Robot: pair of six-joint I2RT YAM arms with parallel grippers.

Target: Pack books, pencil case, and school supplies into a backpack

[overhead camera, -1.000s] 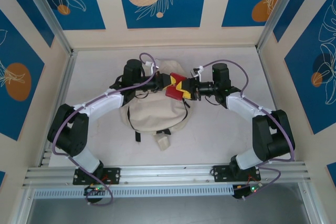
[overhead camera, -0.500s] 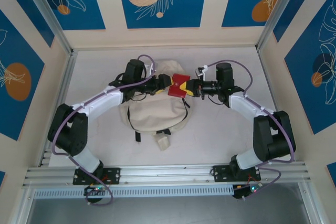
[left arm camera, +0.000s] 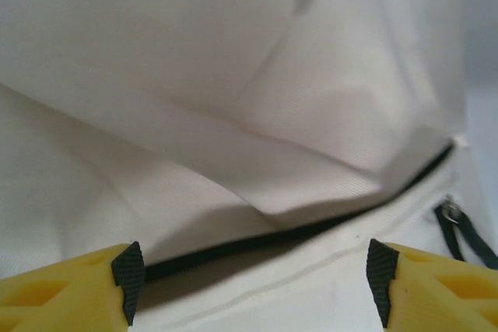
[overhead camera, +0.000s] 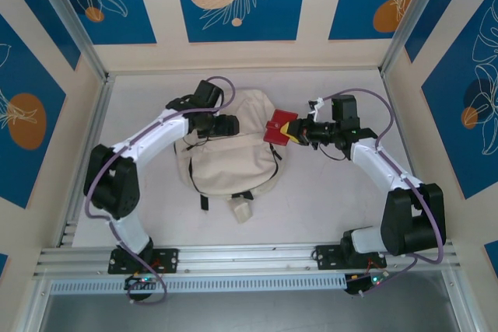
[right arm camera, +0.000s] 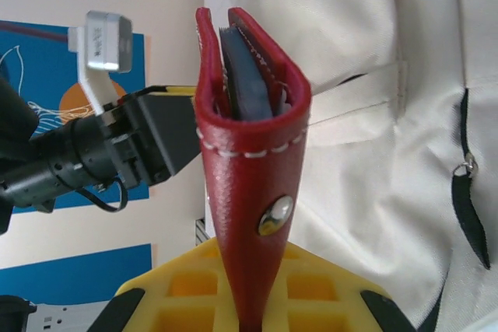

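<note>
So the whole thing is sitting on the pale table (overhead camera: 342,192), and the backpack (overhead camera: 233,162) lies flat in the middle of it, straps end toward the arms and top end toward the back wall. The left gripper (left arm camera: 255,279) hovers over the upper left part of the bag with its jaws standing wide apart and nothing between them. Its wrist cam looks straight at loose cream fabric folded over the dark zipper line (left arm camera: 311,229). The right gripper (right arm camera: 249,309) is clamped tight on a red case (right arm camera: 249,161), a stitched leather-looking pouch with a metal snap, most likely the pencil case. It's held in the air just off the bag's upper right edge, not touching the fabric as far as I can tell. My take: the step in hand is getting that case inside, and the catch is the mouth of the bag. From these views I can't tell if the zip is actually open enough, since the flap sags over it. I'd have the left jaws pinch that top fold and lift it so there's a real gap, then bring the case in narrow edge first along the opening, and only let go once it's well past the teeth. Also watch the little zipper pull (left arm camera: 450,211) off to the side. It's an easy thing to snag.
</note>
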